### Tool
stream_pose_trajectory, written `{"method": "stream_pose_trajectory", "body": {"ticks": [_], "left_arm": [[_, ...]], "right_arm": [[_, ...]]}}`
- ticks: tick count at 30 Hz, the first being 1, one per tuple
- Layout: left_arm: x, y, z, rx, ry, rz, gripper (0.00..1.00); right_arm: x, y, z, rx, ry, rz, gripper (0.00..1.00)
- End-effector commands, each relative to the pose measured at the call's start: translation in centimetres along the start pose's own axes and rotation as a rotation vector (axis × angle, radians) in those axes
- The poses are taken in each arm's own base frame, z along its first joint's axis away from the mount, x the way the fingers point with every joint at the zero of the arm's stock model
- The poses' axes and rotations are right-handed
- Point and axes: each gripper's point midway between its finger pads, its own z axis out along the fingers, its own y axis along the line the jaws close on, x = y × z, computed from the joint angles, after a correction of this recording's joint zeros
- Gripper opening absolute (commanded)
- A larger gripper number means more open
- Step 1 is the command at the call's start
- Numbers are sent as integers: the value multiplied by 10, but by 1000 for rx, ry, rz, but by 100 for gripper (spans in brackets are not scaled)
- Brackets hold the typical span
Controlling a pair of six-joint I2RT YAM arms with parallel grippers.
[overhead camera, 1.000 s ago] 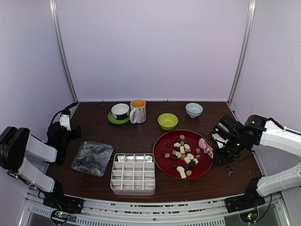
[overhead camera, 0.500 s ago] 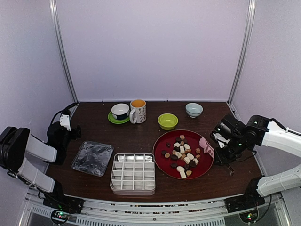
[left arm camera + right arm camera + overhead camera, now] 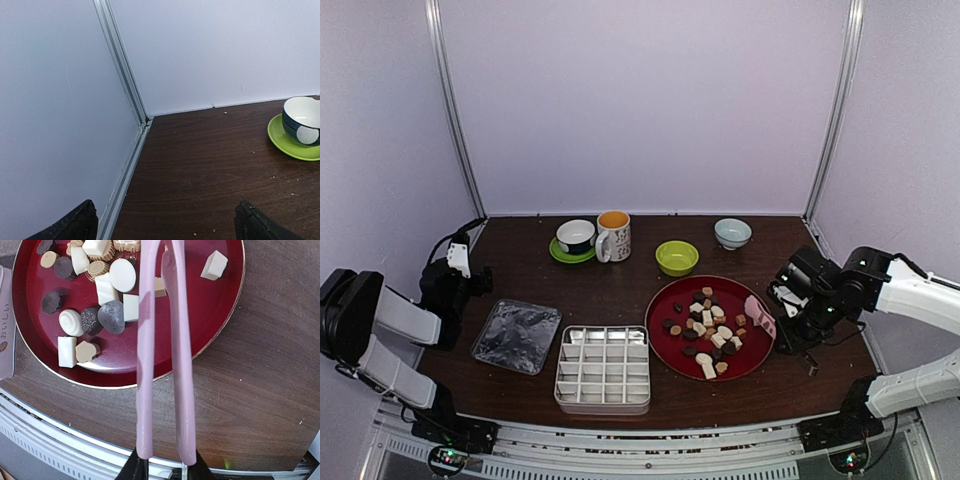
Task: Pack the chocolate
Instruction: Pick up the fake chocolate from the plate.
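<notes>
Pink plastic tongs: clenched in the right gripper, reached over the round red plate for picking.
Brown, tan and white chocolate: scattered on that plate, upper left of the wrist view.
Left gripper: spread empty, parked aside.

The chocolate lies scattered on a red plate at the right of the bench. The right tool holds pink tongs over the plate's right rim. A grid tray sits just left of the plate, with a clear lid beyond it. The left tool rests at the left edge.
</notes>
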Motion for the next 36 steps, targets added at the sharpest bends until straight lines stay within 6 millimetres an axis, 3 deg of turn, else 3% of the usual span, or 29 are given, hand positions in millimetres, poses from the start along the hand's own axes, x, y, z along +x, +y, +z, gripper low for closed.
{"method": "stream_pose_trajectory", "body": {"ticks": [1, 13, 19, 36], "left_arm": [[-12, 7, 3, -24, -37, -10, 98], [-12, 6, 3, -22, -38, -10, 98], [-12, 6, 3, -23, -37, -10, 98], [-12, 7, 3, -24, -37, -10, 98]], "right_arm": [[-3, 1, 2, -8, -4, 6, 24], [-6, 7, 7, -17, 14, -8, 24], [-17, 6, 15, 21, 15, -27, 25], [-31, -7, 23, 141, 12, -65, 31]]}}
